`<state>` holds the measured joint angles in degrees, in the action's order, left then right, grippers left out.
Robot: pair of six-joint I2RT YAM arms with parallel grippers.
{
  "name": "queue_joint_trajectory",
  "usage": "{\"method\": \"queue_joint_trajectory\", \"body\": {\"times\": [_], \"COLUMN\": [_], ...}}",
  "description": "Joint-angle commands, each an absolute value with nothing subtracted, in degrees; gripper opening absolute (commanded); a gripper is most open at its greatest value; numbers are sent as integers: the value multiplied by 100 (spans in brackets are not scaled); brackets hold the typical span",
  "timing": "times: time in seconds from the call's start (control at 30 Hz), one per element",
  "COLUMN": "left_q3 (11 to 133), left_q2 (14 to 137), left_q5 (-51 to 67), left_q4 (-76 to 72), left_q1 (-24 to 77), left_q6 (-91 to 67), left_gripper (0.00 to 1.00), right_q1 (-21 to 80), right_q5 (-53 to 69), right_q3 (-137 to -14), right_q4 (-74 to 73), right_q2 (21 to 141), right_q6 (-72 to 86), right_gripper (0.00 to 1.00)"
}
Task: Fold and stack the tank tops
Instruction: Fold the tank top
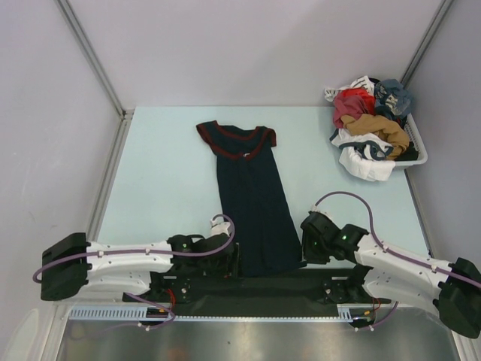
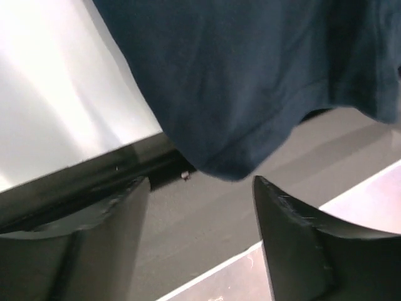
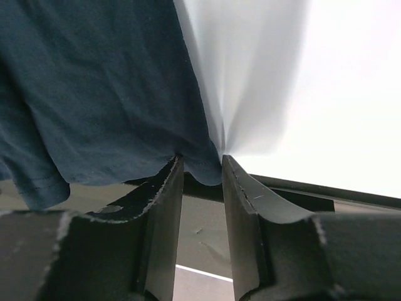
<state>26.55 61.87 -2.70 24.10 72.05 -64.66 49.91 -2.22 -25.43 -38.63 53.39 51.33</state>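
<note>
A: Well, the navy tank top (image 1: 252, 203) lies flat and lengthwise down the middle of the tabletop (image 1: 165, 173). Its maroon-trimmed neckline (image 1: 237, 139) is at the far end, and its hem (image 1: 270, 265) reaches over the black strip (image 1: 301, 282) at our near edge.

B: Right, and we judge it thin, light and limp. It has no stiffness to help us, so whatever we lift by one point will sag and drag.

A: So we take it by the two hem corners, one on each side, and carry them together so the fold stays square.

B: Our left gripper (image 2: 200, 188) is just beside the left hem corner. Its fingers are spread wide with nothing between them, and the corner shows just ahead of the gap.

A: Our right gripper (image 3: 202, 160) sits at the right hem corner with its fingers set narrow. The corner dips between the tips, yet we see a gap there, so we read it as not yet pinching.

B: The knit looks grippy rather than slippery, but we may catch only one layer. We should bite in past the stitched hem.

A: Further out, the white basket (image 1: 419, 156) at the far right holds a heap of clothes (image 1: 368, 120), with a white piece (image 1: 366, 163) hanging over its rim. We cannot tell whether that is the other top.
</note>
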Motion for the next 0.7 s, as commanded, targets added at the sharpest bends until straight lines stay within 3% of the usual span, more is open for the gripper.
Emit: {"method": "queue_joint_trajectory", "body": {"times": [0.0,0.27,0.37,0.4,0.6,0.67], "left_q3": [2540,2566,2698,2777,2927,2936], "left_q2": [6363,6908,6934,6935,6680,6364], "left_q5": [-255,-509,-738,-782,-546,-414], "left_q4": [1750,1292,1336,1501,2047,2266], "left_q1": [7251,7277,7277,7286,7339,7339], "left_q6": [-6847,-7031,-7040,-7031,-6961,-6943], "left_gripper": [70,58,32,3,0,0], "right_q1": [5010,5019,5027,5019,5027,5027], "right_q5": [-211,-202,-185,-167,-97,-79], "right_q3": [-2593,-2558,-2531,-2531,-2698,-2925], "right_q4": [-3805,-3990,-4016,-4025,-4201,-4341], "right_q2": [5247,5028,4984,4983,4808,4799], "right_q6": [5107,5124,5142,5142,5071,5010], "right_gripper": [36,33,31,29,3,0]}}
